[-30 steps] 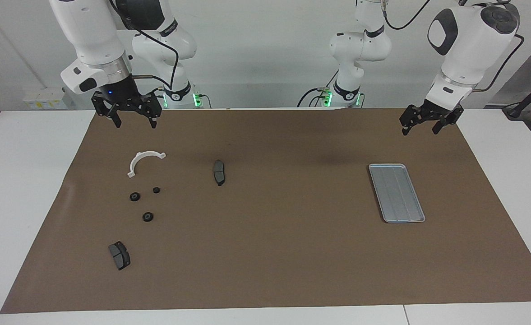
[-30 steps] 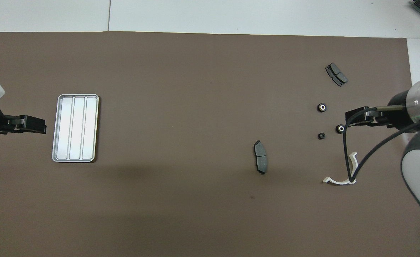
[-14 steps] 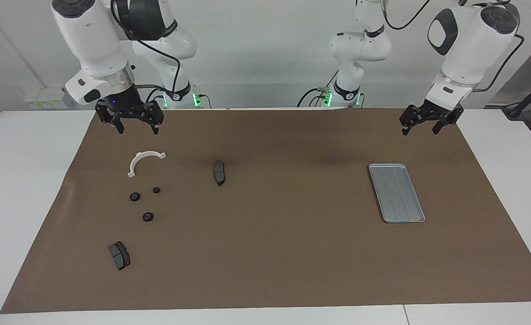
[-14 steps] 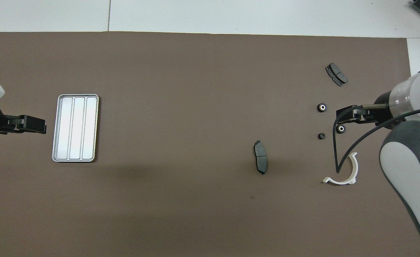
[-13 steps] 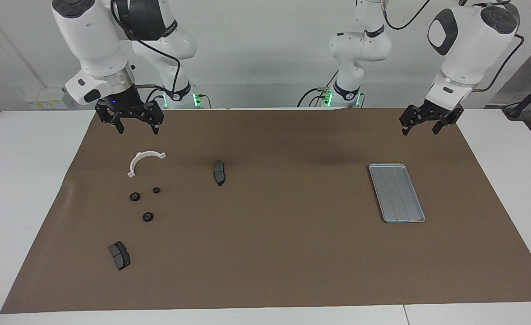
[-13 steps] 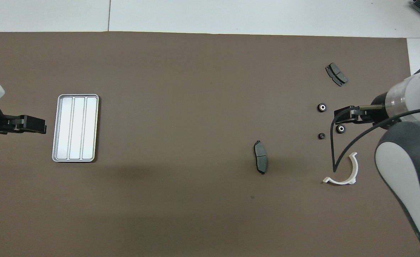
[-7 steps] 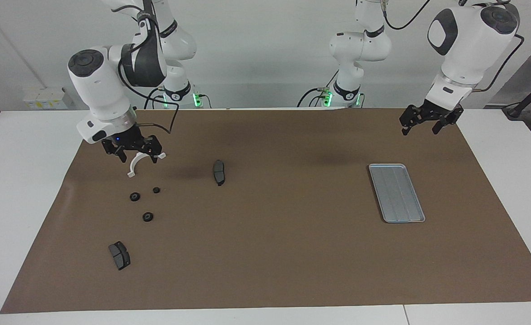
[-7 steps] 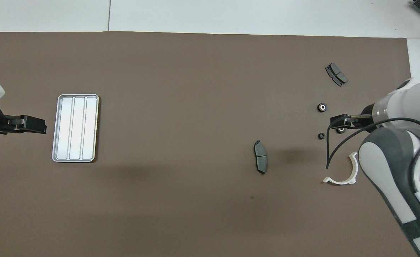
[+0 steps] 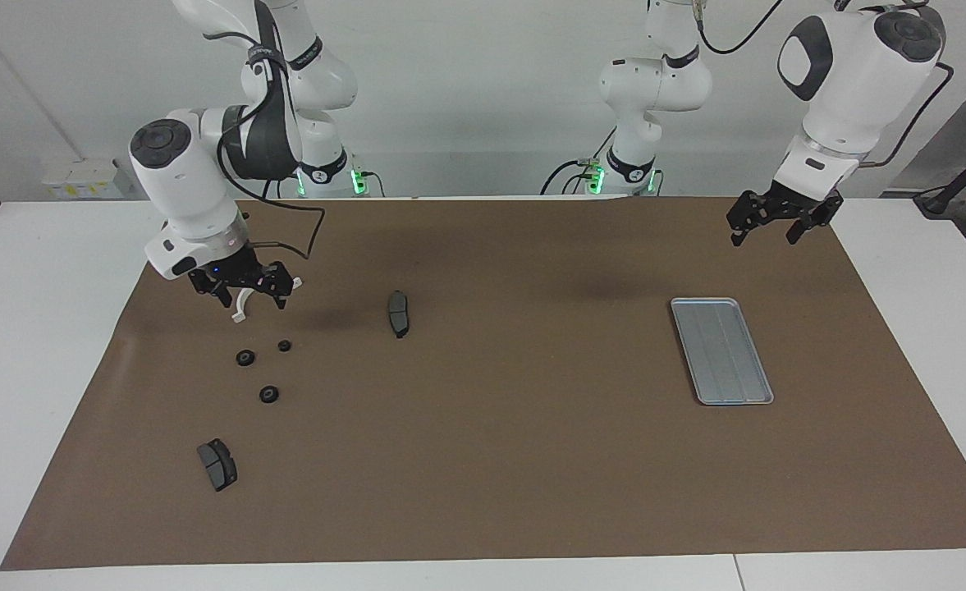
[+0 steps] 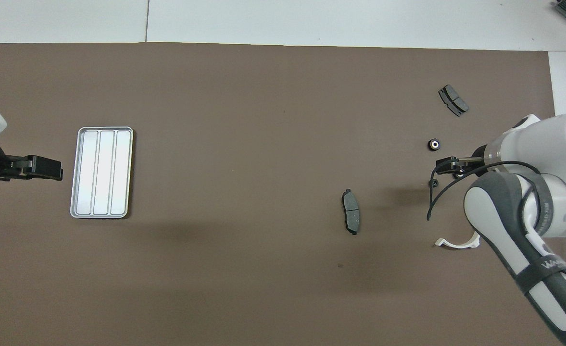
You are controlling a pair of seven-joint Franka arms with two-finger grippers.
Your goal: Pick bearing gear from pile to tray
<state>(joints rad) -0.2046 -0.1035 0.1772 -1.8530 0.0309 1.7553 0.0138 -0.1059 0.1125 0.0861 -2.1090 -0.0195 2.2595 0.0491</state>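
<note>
Mat [image 9: 499, 427]: flat brown sheet with a matte surface, covering most of the white table [image 9: 31, 328].
Tray [image 9: 721, 350]: flat rectangular silver-grey metal, rounded corners, low raised rim, faint lengthwise ridges; right of centre in the facing view, middle left in the overhead view [image 10: 102, 172]; nothing lies in it.
Gears: three small black round parts with pale centres, lower left of centre in the facing view. One [image 9: 245, 358] and a smaller one [image 9: 285, 345] lie near each other; the third [image 9: 269, 394] lies lower in that frame, apart from both.
Bracket [image 9: 240, 310]: white curved plastic arc, mostly covered by the right gripper in the facing view; its end shows at the lower right in the overhead view [image 10: 448, 243].
Brake pads: dark grey, flat, slightly curved plates. One [image 9: 399, 313] lies alone near the frame's centre; the other [image 9: 217, 464] sits at the lower left.
Right gripper [image 9: 254, 300]: jaws spread wide, holding nothing, raised over the two close gears; these lie just below its fingertips in the facing view, not touched. In the overhead view [image 10: 444, 166] its tip covers one of those two gears in part.
Left gripper [image 9: 763, 233]: jaws released and empty, hanging at the upper right of the facing view above the mat's edge, well apart from the tray; this arm waits.
</note>
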